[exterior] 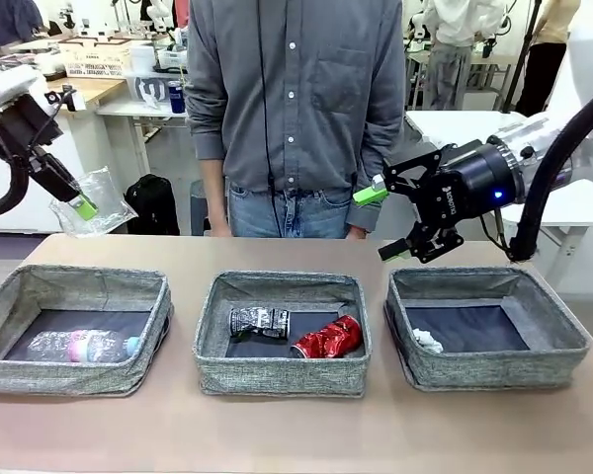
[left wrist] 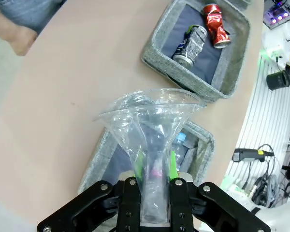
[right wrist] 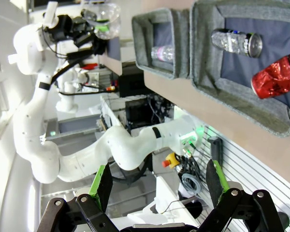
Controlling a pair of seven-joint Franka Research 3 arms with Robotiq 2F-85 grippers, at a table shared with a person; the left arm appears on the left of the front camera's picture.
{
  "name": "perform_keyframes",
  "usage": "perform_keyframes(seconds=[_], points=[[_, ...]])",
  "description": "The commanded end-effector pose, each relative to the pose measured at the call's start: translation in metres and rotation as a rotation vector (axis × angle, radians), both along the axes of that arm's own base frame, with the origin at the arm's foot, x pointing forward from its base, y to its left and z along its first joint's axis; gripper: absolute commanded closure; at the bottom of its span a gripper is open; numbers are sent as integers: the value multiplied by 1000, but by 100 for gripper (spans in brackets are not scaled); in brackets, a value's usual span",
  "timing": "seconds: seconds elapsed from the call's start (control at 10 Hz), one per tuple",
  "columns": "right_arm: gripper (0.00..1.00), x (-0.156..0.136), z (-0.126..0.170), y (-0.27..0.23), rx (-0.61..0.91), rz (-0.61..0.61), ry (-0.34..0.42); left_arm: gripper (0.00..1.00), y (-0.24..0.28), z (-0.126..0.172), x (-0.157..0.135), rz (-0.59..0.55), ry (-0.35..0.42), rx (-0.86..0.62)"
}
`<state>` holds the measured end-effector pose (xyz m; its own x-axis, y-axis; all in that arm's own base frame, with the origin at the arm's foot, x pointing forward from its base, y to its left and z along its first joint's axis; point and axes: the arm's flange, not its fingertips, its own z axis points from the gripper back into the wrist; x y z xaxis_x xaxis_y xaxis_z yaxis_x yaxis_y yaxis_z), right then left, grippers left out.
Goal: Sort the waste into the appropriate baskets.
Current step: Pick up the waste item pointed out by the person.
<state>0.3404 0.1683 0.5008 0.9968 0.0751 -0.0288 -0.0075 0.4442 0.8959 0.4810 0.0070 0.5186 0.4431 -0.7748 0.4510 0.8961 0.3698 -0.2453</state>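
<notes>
The left end effector [exterior: 79, 204] pinches the clear plastic cup [exterior: 91, 202] by its flattened base, above and behind the left basket [exterior: 74, 331], where the clear plastic bottle [exterior: 84, 346] lies. The right end effector [exterior: 387, 222] hangs spread and empty above the right basket [exterior: 484, 326], which holds what looks like a white paper wad [exterior: 427, 341]. The crushed dark patterned can [exterior: 258, 322] and crushed red can [exterior: 327, 339] lie in the middle basket [exterior: 282, 334] on the counter [exterior: 296, 430].
</notes>
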Motion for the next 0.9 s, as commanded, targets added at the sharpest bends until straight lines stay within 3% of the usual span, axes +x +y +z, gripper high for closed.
perform_keyframes(seconds=[0.0, 0.1, 0.2, 0.3, 0.4, 0.5, 0.6, 0.7, 0.8], points=[[0, 2, -1, 0, 6, 11, -16, 81, -19, 19, -8, 120, 55, 56], [0, 2, -1, 0, 6, 11, -16, 81, -49, 37, -22, 263, 78, 155], [0, 2, -1, 0, 6, 11, -16, 81, -82, 52, -37, 326, 98, 212], [0, 2, -1, 0, 6, 11, -16, 81, -117, 64, -52, 363, 157, 208], [0, 2, -1, 0, 6, 11, -16, 81, -145, 69, -62, 532, 185, 226], [0, 2, -1, 0, 6, 11, -16, 81, -174, 73, -71, 618, 182, 209], [0, 2, -1, 0, 6, 11, -16, 81, -205, 78, -79, 634, 178, 200], [0, 2, -1, 0, 6, 11, -16, 81, -245, 89, -81, 824, 256, 157], [0, 2, -1, 0, 6, 11, -16, 81, -283, 102, -83, 932, 391, 129]])
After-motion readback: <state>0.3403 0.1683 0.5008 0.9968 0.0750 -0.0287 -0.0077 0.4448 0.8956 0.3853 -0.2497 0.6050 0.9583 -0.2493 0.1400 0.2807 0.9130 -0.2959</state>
